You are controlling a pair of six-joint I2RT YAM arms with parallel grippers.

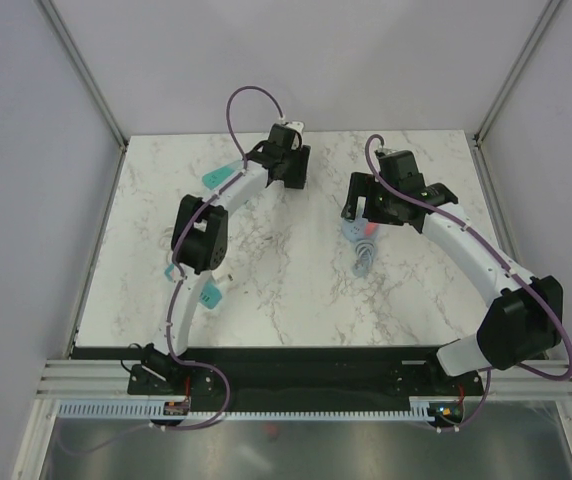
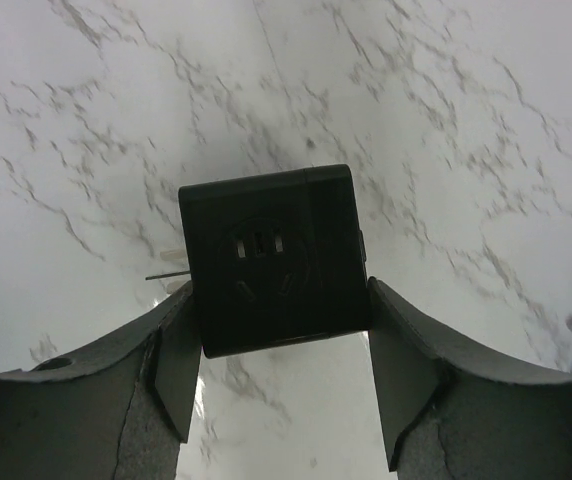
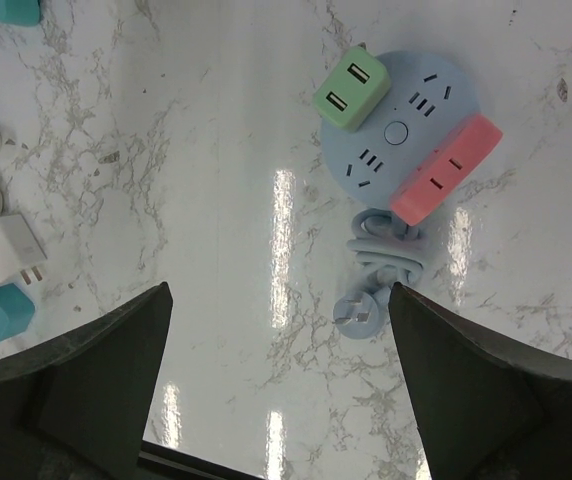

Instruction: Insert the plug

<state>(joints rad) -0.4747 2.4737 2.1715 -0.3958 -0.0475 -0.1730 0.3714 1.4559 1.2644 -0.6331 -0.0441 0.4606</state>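
My left tool (image 2: 281,300) straddles black cube plug adapter (image 2: 271,255) at far-centre bench (image 2: 466,120); cannot tell if clamped. My right tool (image 3: 278,290) wide, empty. Risk: shallow, low grip, cube twists on lift.

one black socket cube (image 2: 271,260), one blue power strip (image 3: 411,150), one green adapter (image 3: 352,90), one pink adapter (image 3: 446,168) and one white plug (image 3: 6,250) are counted.

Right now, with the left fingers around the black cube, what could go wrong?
1. The left gripper flanks only the near half of the black cube, so it may twist or slip on lifting.
2. The blue power strip already carries a green adapter and a pink adapter; the free sockets are crowded.
3. The right gripper is open near the strip, holding nothing, so it could slide.
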